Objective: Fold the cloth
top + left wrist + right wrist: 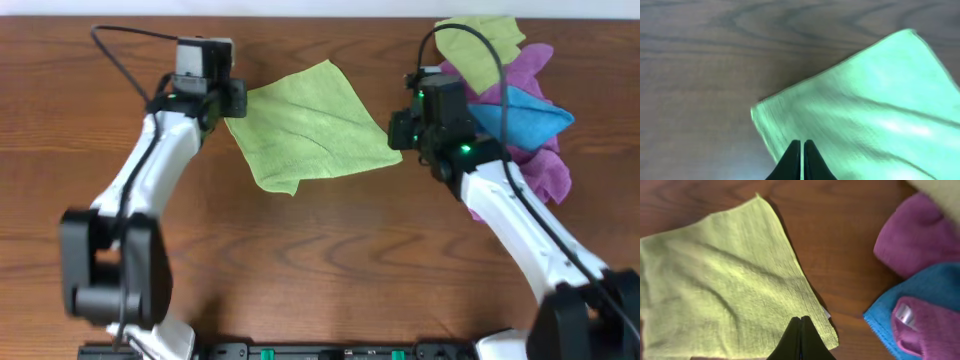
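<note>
Wood table (330, 250) holds cloth (310, 125); tag (826, 313) illegible.

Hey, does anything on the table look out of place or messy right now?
Nothing looks spilled or damaged. The cloth lies turned at an angle and slightly creased. At the far right, a purple cloth, a blue cloth and an olive-green cloth sit in a loose, untidy heap.

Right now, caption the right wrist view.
Right fingers shut over the lime-green cloth; a purple cloth and a blue cloth lie beside it.
</note>
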Controlling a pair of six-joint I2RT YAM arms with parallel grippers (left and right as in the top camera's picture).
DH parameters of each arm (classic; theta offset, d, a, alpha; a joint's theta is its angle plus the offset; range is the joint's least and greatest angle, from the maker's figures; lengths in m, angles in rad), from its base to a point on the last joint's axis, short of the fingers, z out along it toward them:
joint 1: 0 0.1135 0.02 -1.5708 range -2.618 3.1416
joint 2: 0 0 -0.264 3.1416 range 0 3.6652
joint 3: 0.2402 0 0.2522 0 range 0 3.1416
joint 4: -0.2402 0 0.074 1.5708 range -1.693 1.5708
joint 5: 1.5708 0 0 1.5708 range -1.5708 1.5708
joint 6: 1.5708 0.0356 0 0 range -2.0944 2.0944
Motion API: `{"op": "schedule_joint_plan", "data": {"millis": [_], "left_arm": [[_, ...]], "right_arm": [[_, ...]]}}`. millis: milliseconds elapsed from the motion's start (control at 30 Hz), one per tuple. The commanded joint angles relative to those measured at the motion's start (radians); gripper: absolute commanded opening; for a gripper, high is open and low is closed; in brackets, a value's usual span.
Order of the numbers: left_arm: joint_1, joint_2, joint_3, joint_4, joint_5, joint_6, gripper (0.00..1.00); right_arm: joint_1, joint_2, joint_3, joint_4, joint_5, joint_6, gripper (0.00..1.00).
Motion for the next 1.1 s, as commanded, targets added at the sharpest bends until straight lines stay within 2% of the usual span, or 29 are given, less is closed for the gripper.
{"op": "schedule_joint_plan", "data": {"millis": [0,167,233,367,567,733,900,1067], "left_arm": [[-0.005,-0.084,0.009,-0.119,0.099,-0.017,0.06],[-0.042,-0.133,0.003,-0.388,0.116,-0.012,0.06],[-0.092,-0.136,-0.036,-0.431,0.135,-0.009,0.06],[-0.221,-0.167,-0.205,-0.322,0.086,-0.097,0.06],[-0.291,-0.188,-0.374,-0.220,0.020,-0.173,0.06],[-0.292,-0.187,-0.442,-0.080,0.008,-0.194,0.06],[-0.292,-0.179,-0.463,0.023,-0.002,-0.193,0.06],[-0.292,-0.125,-0.463,0.063,-0.001,-0.193,0.06]], "right_arm": [[0.007,-0.036,0.014,-0.026,-0.008,-0.064,0.01],[0.002,-0.067,0.014,-0.072,-0.007,-0.097,0.01],[0.000,-0.076,0.014,-0.080,-0.007,-0.101,0.01],[-0.023,-0.109,0.014,-0.109,-0.007,-0.104,0.01],[-0.124,-0.214,0.014,-0.187,-0.024,-0.140,0.01],[-0.195,-0.323,0.014,-0.212,-0.106,-0.183,0.01],[-0.205,-0.400,0.014,-0.262,-0.128,-0.186,0.01],[-0.205,-0.415,0.014,-0.298,-0.129,-0.177,0.01]]}}
